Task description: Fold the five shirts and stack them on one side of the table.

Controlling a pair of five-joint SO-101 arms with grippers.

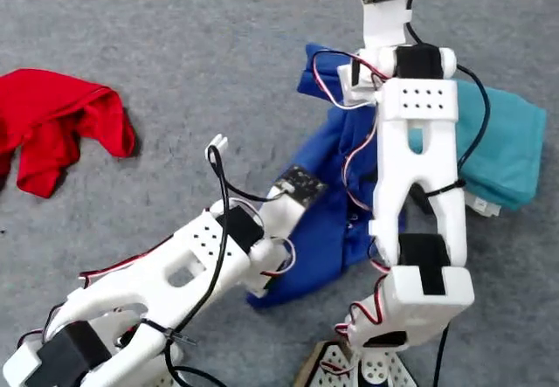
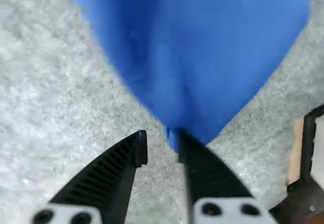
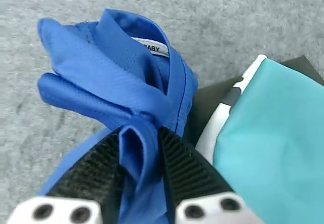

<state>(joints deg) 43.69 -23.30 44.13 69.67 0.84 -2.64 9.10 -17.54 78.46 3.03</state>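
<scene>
A blue shirt [image 1: 323, 221] lies crumpled mid-table, stretched from its collar at the back down to a corner at the front. My right gripper [image 1: 349, 81] is shut on a fold of the blue shirt [image 3: 101, 67] just below the collar; in the right wrist view the cloth is pinched in the gripper [image 3: 139, 143]. My left gripper [image 1: 271, 275] is at the shirt's front corner. In the left wrist view this gripper [image 2: 162, 143] is open, one finger touching the edge of the blue shirt [image 2: 202, 47]. A red shirt [image 1: 61, 116] lies bunched at the far left.
A folded teal shirt [image 1: 507, 142] tops a pile at the right, with a white garment's edge [image 1: 482, 203] and a dark layer [image 3: 207, 102] under the teal shirt [image 3: 273, 133]. The right arm's base [image 1: 384, 361] stands at the front edge. Grey tabletop [image 1: 192, 72] lies between the red and blue shirts.
</scene>
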